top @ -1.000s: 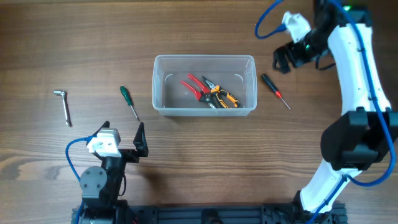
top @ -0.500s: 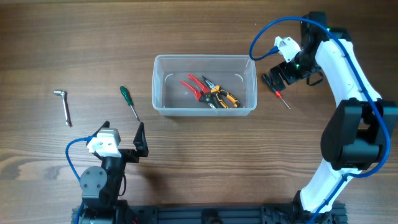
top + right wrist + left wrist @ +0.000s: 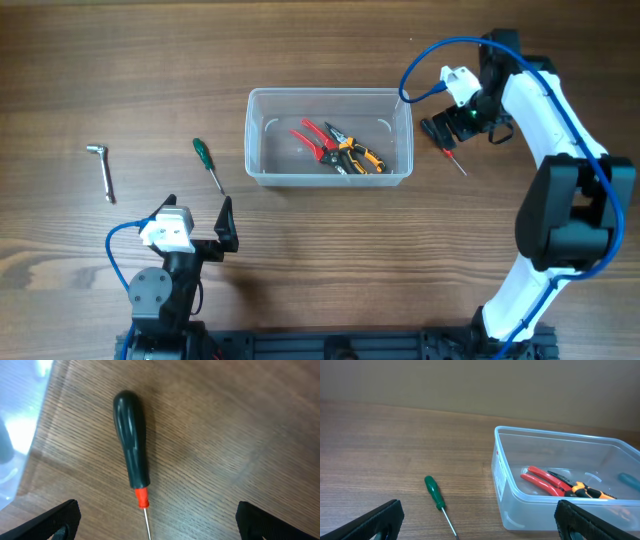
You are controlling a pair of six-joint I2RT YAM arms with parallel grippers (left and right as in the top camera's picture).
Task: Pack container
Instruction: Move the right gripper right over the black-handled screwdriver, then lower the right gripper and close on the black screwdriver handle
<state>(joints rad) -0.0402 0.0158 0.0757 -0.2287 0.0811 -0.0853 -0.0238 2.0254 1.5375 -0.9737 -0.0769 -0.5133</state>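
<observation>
- Two sets of fingers, both spread wide, neither gripping anything.
- R fingers (image 3: 57, 520): black-handled screwdriver (image 3: 131, 445) lies on counter (image 3: 320, 260) betw. them, just ahead, not touching.
- Container (image 3: 330, 93) sits on counter: corner just ahead-left of R fingers, ahead-right of L fingers (image 3: 380, 520).
- Green screwdriver (image 3: 435, 492) ahead of L fingers, betw. them, apart from container.
- Inside container: red pliers (image 3: 315, 140) + orange/black pliers (image 3: 357, 156).
- L-shaped key (image 3: 100, 170) well off, ahead-left of L fingers.

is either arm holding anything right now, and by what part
Nothing is held. The right end effector is open over the screwdriver; the left end effector is open too.
</observation>
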